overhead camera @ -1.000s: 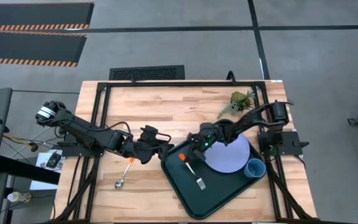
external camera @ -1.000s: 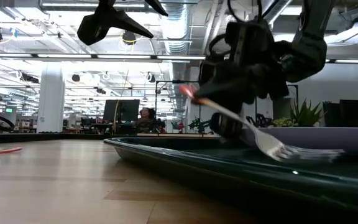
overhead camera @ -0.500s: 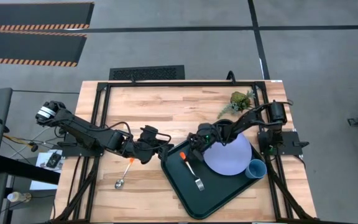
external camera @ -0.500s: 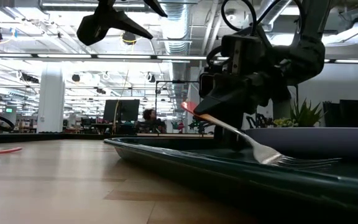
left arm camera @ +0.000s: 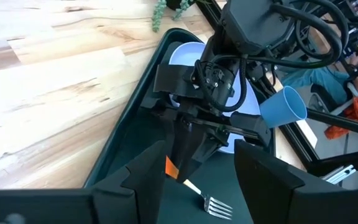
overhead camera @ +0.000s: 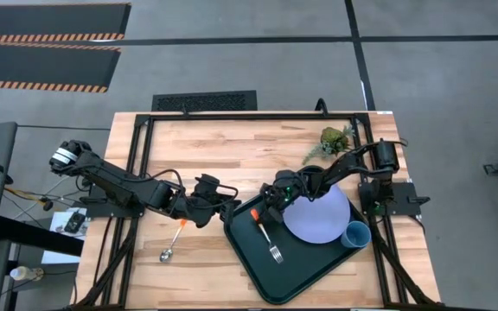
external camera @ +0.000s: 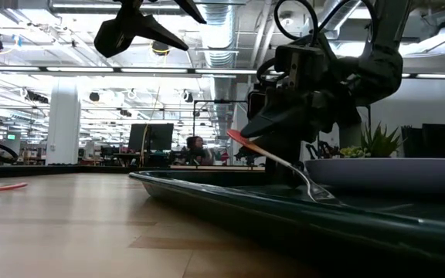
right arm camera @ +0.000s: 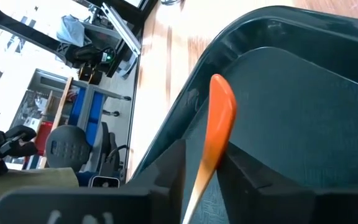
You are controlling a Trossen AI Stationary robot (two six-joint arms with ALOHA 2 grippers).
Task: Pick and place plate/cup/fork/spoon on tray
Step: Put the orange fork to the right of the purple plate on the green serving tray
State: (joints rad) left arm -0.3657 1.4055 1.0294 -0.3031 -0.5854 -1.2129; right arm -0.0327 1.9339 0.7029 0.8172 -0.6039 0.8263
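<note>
The dark tray [overhead camera: 296, 272] lies on the table's right half. The pale plate [overhead camera: 320, 216] and the blue cup [overhead camera: 354, 233] sit in it at its right. My right gripper [overhead camera: 268, 207] is opening around the fork [overhead camera: 264, 235] over the tray's left part. The spoon [overhead camera: 173, 242] lies flat on the wood left of the tray, its bowl toward the near edge. My left gripper [overhead camera: 229, 207] is open and empty just off the tray's left corner, and its fingers [left arm camera: 148, 177] frame the fork in the left wrist view. My right gripper has the fork's orange handle [right arm camera: 211, 149] loose between its two parted fingers, a little short of the free end [external camera: 236, 137], which sticks out past them. The fingers slant down from the table's right. The fork is tilted, handle up, with its tines [external camera: 321, 198] on the tray floor.
A small green plant [overhead camera: 335, 138] lies on the table's far right, behind the right arm. Black frame rails run along the table's edges. Bare wood lies left of and beyond the tray.
My right gripper has gone down a little with the fork. The tines have come down from above the tray onto its floor, while the handle end stays raised, so the fork now slopes more steeply.
</note>
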